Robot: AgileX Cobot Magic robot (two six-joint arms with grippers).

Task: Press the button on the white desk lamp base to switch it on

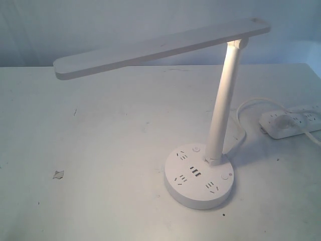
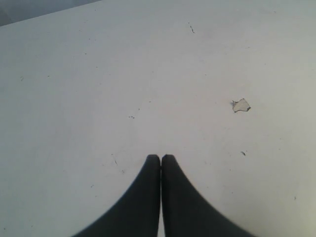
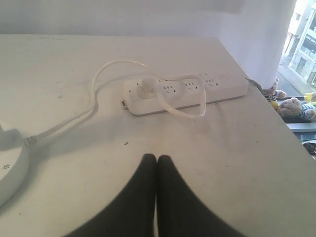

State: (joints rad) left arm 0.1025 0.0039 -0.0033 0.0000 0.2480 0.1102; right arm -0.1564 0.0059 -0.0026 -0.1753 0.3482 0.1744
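Black and pressed flat together, the fingers of the left pincer [image 2: 160, 159] are clenched on nothing above the bare desk [image 2: 89, 89]. A small chipped patch [image 2: 241, 105] lies on the surface ahead of it. The right pincer [image 3: 156, 159] is clenched the same way, also gripping nothing. A sliver of the white desk lamp base [image 3: 7, 168] shows off to one side of it, well apart. A white cord [image 3: 98, 81] runs from that base and loops to a long power strip [image 3: 185, 91] farther along the desk.

From the exterior camera, the white desk lamp base [image 1: 199, 176] stands on the near part of the desk [image 1: 100, 150], right of the middle. Its top face carries outlet slots, with three dark USB ports [image 1: 194, 173] at the centre. One small round button [image 1: 195, 149] sits on the far side, left of the pole foot, and a second button [image 1: 225, 176] sits near the right rim. The pole [image 1: 223, 105] rises from the far side of the disc, slanting to the right, and its upper part is lit warm yellow. Its bar head [image 1: 160, 46] stretches leftward above the desk. Beyond, to the right, lies the power strip [image 1: 291, 123].
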